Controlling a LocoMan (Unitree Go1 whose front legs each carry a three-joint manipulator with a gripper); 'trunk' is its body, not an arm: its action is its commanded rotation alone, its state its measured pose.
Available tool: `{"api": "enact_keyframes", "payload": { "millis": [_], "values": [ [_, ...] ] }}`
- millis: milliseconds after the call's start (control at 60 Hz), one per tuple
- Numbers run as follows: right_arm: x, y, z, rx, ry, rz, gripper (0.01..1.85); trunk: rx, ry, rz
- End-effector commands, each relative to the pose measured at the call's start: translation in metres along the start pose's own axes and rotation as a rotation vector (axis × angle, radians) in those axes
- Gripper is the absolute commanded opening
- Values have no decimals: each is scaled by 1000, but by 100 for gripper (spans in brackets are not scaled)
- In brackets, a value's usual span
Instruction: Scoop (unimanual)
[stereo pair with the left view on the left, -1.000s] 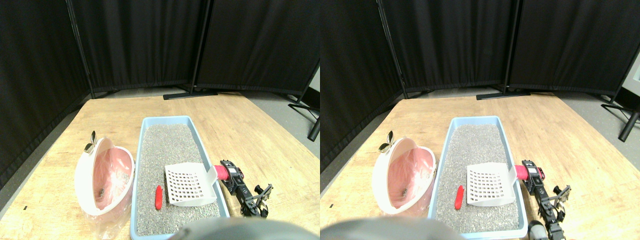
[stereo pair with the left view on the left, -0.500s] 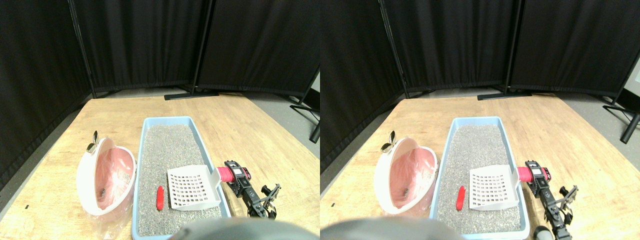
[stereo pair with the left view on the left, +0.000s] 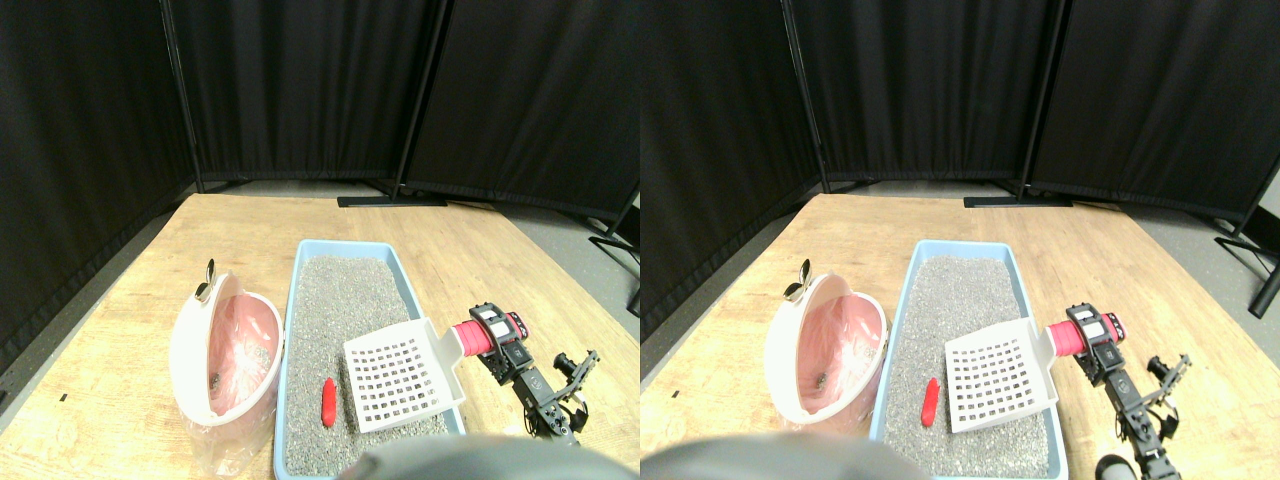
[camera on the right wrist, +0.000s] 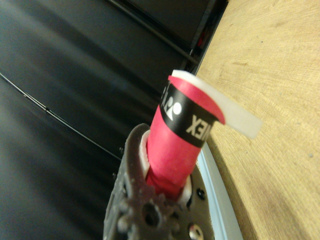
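right gripper (stereo pair with the left view on the left: 500, 335) fingers clamped on red-wrapped handle (camera on the right wrist: 180, 145) | white slotted plastic scoop (stereo pair with the left view on the left: 400, 372) over grainy grey litter | blue tray (stereo pair with the left view on the left: 292, 300) rim beside | red piece (stereo pair with the left view on the left: 328, 401) apart

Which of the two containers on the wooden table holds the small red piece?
The blue litter tray holds the small red piece, which lies on its grey litter beside the white scoop. The pink basin to its left has a plastic liner instead.
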Motion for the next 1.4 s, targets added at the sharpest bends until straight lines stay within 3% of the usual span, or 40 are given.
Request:
{"api": "enact_keyframes", "payload": {
  "millis": [17,333,600,917,1400],
  "values": [
    [4,1,18,-15,-69,9,5,-5,18,25],
    [23,3,32,-180,-61,34,5,-20,19,46],
    [38,7,41,-332,17,89,5,-43,23,70],
    [53,23,46,-469,-5,220,5,-68,26,90],
    [69,45,36,-590,-33,293,5,-95,29,125]
  ]
}}
